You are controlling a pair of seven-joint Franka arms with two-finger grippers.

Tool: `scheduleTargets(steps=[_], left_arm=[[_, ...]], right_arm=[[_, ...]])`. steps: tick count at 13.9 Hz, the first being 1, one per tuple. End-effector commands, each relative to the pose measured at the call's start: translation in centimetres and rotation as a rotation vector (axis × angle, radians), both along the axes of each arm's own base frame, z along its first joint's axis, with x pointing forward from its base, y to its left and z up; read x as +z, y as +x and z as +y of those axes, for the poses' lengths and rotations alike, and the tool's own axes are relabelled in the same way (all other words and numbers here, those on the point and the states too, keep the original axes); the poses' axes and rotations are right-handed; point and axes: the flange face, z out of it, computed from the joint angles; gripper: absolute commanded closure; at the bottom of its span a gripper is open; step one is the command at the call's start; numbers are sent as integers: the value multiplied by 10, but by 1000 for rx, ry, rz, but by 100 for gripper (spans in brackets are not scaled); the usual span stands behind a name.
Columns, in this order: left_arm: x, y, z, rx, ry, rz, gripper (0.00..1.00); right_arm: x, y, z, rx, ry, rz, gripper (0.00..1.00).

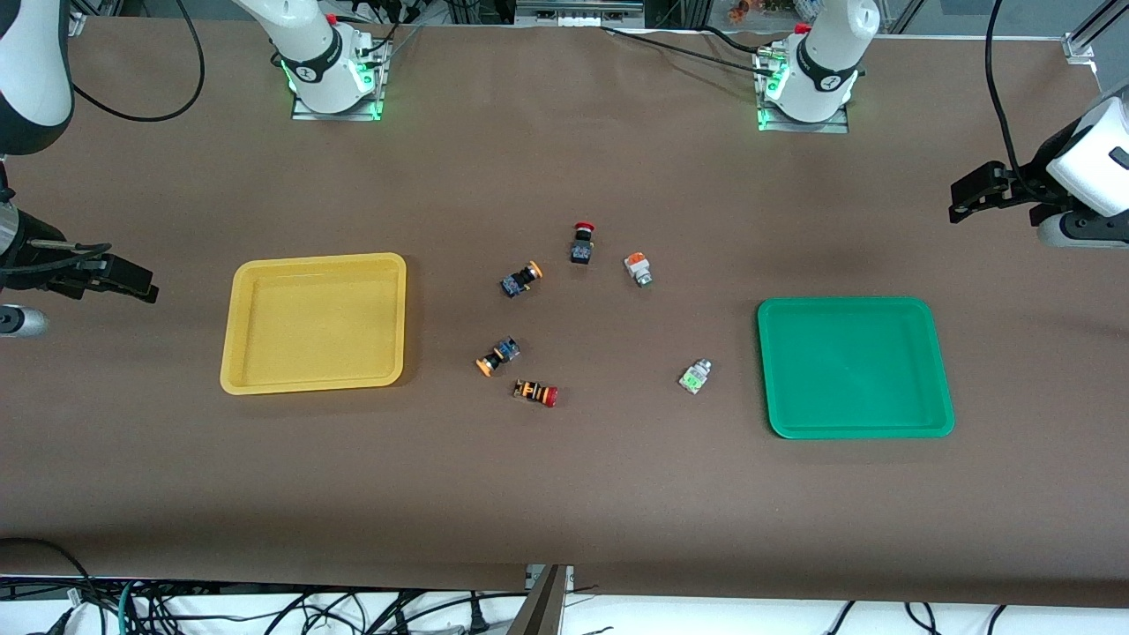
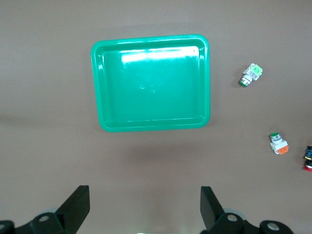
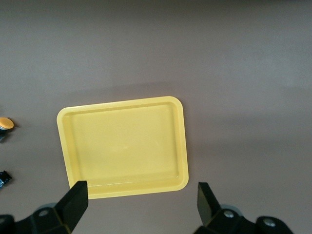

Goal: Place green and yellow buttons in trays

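The brown cloth-covered table (image 1: 564, 494) was seen with wide bare margins along every edge. A shallow green plastic tray (image 1: 942, 370) lay toward the left arm's end, a shallow yellow plastic tray (image 1: 242, 326) toward the right arm's end; both were empty. Between them, well apart from either rim, six small pushbuttons were scattered: two blue-bodied with orange-yellow caps (image 1: 520, 280) (image 1: 497, 354), a silver one with an orange block (image 1: 638, 267), a silver one with a light-green block (image 1: 695, 377), a black red-capped one (image 1: 581, 242) and an orange-striped one (image 1: 535, 392). The left gripper (image 2: 145, 204) was held over bare table beside the green tray, jaws released. The right gripper (image 3: 142, 200) was held beside the yellow tray, jaws likewise released.
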Motion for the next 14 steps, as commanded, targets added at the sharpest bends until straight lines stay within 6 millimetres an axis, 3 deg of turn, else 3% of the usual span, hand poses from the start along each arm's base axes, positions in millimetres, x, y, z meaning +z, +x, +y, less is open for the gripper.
scheduleTargets(steps=[1, 6, 9, 14], left_arm=[[6, 0, 3, -14, -7, 0, 0], [4, 2, 2, -9, -3, 2, 0], [-8, 6, 0, -7, -13, 29, 0], [-50, 17, -31, -67, -10, 131, 0]], right_arm=[[3, 4, -2, 5, -14, 2, 1], [3, 4, -2, 5, -14, 2, 1], [3, 4, -2, 5, -14, 4, 1], [2, 3, -2, 5, -14, 5, 1]])
